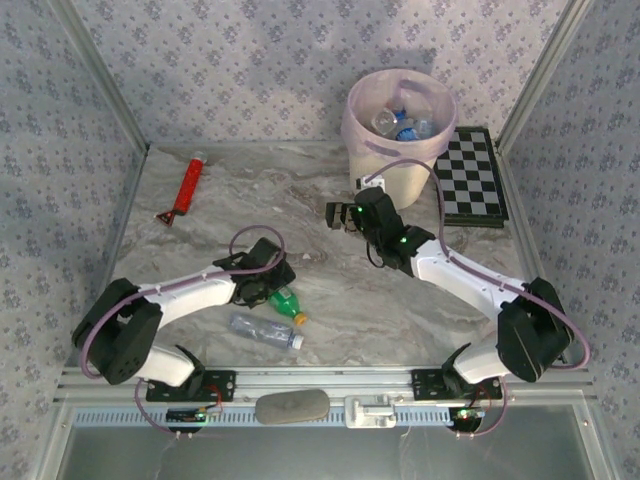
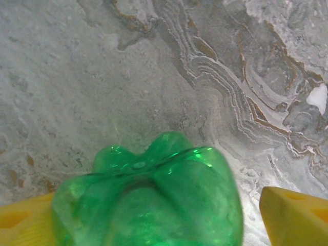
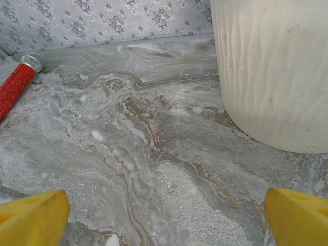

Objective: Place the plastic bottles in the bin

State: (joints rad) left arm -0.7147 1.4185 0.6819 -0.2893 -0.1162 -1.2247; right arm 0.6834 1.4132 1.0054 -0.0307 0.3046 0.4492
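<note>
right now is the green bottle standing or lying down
Lying down: the green bottle stretches flat along the table, its cap pointing sideways.

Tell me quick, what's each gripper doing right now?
Left gripper: open, fingers either side of the green bottle, not clamped yet.
Right gripper: open, empty, near the bin.

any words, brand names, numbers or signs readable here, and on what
No text can be read.
clear bottle: pale label, too small to read.
bottles in the bin: blue labels, too small and blurred.
green bottle: white print, too small to read.
red tube: no print visible.
checkerboard: squares only, no characters.
</note>
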